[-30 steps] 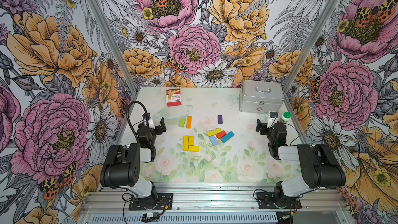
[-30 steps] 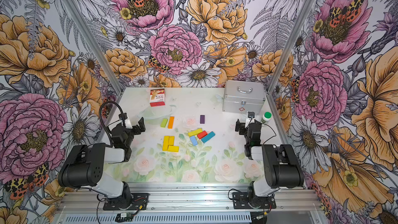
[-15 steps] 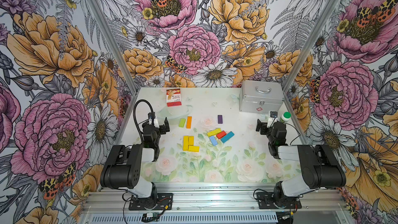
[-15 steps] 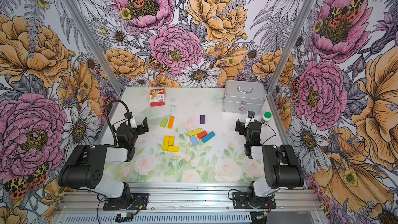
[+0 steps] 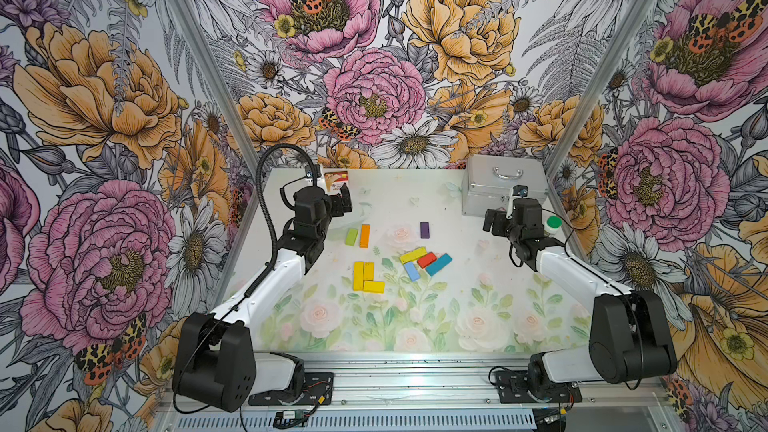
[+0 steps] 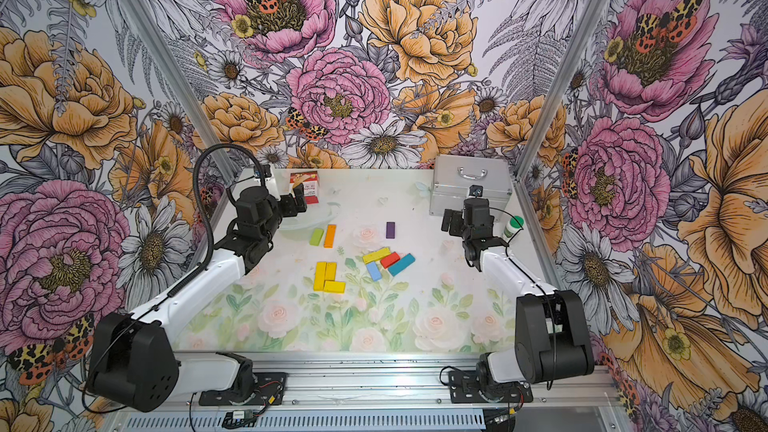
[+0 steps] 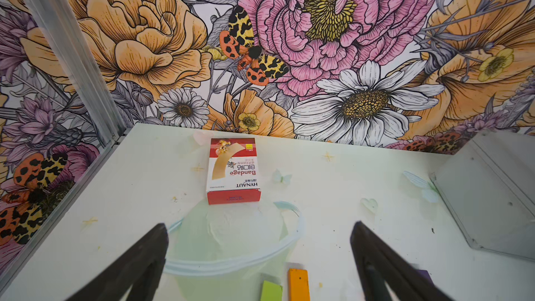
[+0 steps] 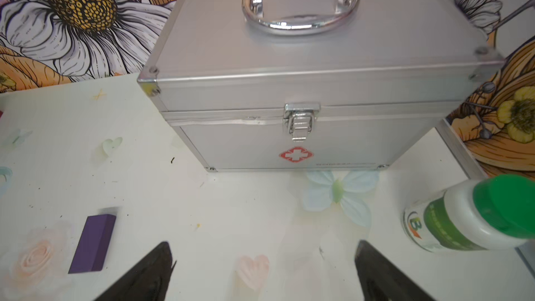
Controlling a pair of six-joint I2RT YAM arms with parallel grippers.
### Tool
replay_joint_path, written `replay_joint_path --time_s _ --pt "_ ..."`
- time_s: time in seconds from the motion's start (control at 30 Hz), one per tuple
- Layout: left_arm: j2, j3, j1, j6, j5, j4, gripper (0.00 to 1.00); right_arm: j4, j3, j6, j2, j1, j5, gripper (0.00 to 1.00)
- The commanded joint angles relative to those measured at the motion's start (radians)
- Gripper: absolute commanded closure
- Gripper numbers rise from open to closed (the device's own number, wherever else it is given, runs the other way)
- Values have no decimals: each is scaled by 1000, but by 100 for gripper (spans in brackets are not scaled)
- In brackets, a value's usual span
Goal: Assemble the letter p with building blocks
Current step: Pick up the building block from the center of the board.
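Building blocks lie flat mid-table in both top views. A green block (image 5: 351,236) and an orange block (image 5: 364,235) sit side by side, and a purple block (image 5: 424,230) lies alone. Three yellow blocks (image 5: 365,278) form an L. A yellow (image 5: 412,255), red (image 5: 427,260), teal (image 5: 438,264) and light blue block (image 5: 411,271) cluster together. My left gripper (image 5: 345,201) (image 7: 259,227) hovers open and empty behind the green (image 7: 271,292) and orange blocks (image 7: 298,285). My right gripper (image 5: 492,222) (image 8: 264,244) is open and empty, right of the purple block (image 8: 94,243).
A red-and-white bandage box (image 7: 234,170) lies at the back left, ahead of my left gripper. A closed silver first-aid case (image 8: 312,76) stands at the back right. A green-capped white bottle (image 8: 474,221) stands near the right wall, beside my right gripper.
My left arm has reached up and toward the back of the table, right of where it was. My right gripper has also lifted slightly back. No block has moved.
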Motion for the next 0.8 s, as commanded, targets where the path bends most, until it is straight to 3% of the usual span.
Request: replay_joint_path --time_s 0.0,0.1,0.23,0.33,0.5,0.77 --pt "126 139 -19 -161 149 -332 2 -151 55 70 26 10 -53 1" --pt "214 221 -49 -269 241 -365 8 -249 109 74 44 17 -81 1" --pt "295 270 -95 -324 211 -410 10 -331 145 81 41 22 -116 1" --pt "392 338 -99 -306 272 -497 16 -353 152 99 33 26 -182 2" --pt "456 360 -119 -285 237 -544 18 -355 148 107 43 43 -294 10" --pt "500 336 -120 -235 198 -563 17 -353 172 133 76 94 -322 15"
